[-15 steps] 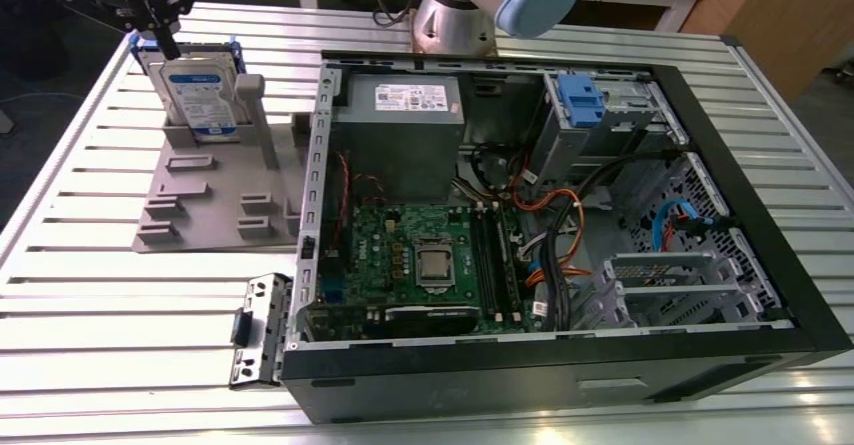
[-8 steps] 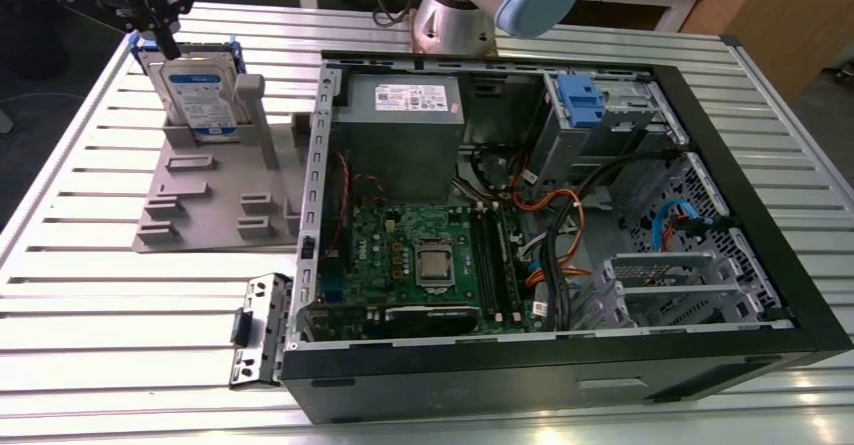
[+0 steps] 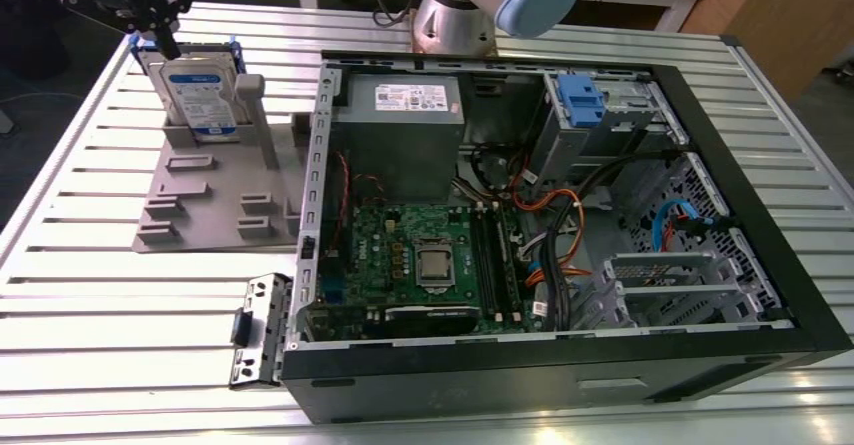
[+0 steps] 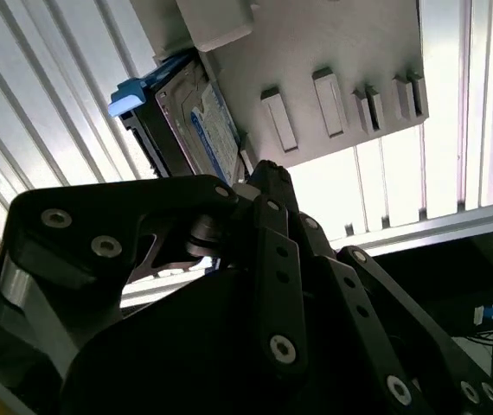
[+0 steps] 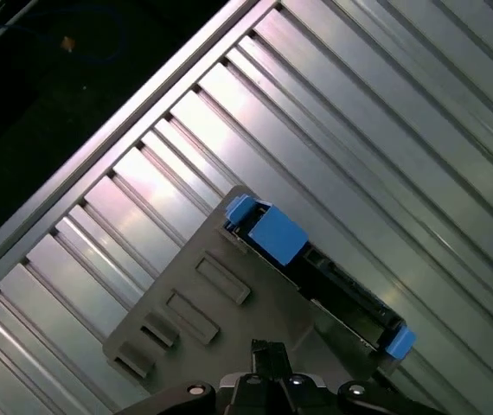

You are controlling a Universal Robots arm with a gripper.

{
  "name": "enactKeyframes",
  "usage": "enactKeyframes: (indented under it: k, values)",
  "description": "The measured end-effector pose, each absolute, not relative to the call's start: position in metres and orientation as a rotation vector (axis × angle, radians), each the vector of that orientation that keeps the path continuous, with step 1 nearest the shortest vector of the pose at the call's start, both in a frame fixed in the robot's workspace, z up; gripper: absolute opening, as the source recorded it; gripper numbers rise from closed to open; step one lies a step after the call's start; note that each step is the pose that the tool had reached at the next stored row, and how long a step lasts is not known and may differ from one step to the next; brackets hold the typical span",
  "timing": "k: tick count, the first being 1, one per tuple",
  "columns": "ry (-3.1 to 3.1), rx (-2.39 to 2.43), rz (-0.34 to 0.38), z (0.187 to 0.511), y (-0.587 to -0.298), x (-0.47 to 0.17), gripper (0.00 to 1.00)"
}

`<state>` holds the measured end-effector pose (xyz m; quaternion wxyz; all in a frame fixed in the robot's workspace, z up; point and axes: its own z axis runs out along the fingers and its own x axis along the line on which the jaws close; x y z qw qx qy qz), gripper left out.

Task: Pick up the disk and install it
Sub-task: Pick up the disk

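Disk [image 3: 198, 97] is seen upright in a grey stand [image 3: 200, 200], just below the gripper [image 3: 163, 40]; the gripper is closed, holding nothing

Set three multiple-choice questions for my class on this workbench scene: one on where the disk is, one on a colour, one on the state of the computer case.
1. Where is the disk?
A in the grey stand on the table, to the exterior view's left of the computer case
B on the floor
C in a cardboard box

2. What colour is the carrier bracket round the disk?
A red
B yellow
C blue

3. How is the computer case?
A shut on all sides
B open, with the motherboard showing
C upside down

Answers:
1 A: the exterior view shows it standing on edge in the stand beside the case.
2 C: blue plastic frames the disk in both wrist views.
3 B: the motherboard and cables lie bare to the camera.
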<state>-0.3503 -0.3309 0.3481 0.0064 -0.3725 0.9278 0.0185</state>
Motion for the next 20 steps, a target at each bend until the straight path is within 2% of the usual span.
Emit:
enactKeyframes:
  k: [20]
  values:
    - [2.825, -1.35, 0.059, 0.3481, -0.3309, -0.3503, 0.1]
